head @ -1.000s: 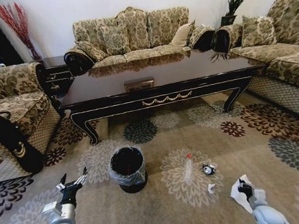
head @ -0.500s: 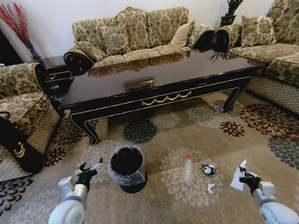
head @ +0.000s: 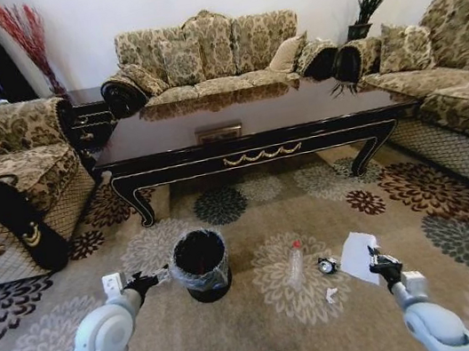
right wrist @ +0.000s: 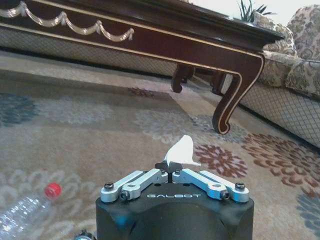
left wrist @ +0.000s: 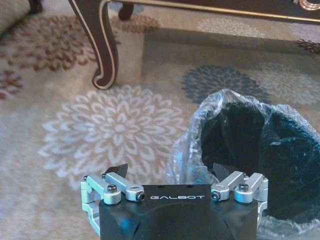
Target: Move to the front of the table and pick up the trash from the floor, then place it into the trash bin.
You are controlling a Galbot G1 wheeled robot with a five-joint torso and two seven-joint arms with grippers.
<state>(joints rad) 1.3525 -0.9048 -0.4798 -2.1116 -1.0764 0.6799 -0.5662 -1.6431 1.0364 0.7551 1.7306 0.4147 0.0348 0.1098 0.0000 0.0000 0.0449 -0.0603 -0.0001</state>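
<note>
A white sheet of crumpled paper [head: 358, 256] is up off the floor [head: 270, 332], pinched at its lower edge by the right hand [head: 378, 263], whose fingers are closed tight on it; in the right wrist view the paper [right wrist: 181, 151] sticks up from between the meeting fingertips. The rest of the trash lies on a pale flower medallion of the carpet, just to the left of that hand: a small clear plastic bottle [head: 295, 263] with a red cap, a tiny round dark-and-silver piece [head: 326, 265] touching or almost touching the held sheet's lower corner, and a small white paper bit [head: 330, 295] nearer the robot. Further left, beyond the bottle, stands the round black trash bin [head: 201, 263] with its crinkled bag folded over the rim. The left hand [head: 147, 280] hangs just beside the bin's left side, fingers spread open and holding nothing; in the left wrist view that hand [left wrist: 170, 176] sits right at the bag's edge [left wrist: 210, 110]. Beyond everything runs the long dark coffee table [head: 249, 128], with sofas around it. The bottle and the small piece lie between the held paper and the bin.
</note>
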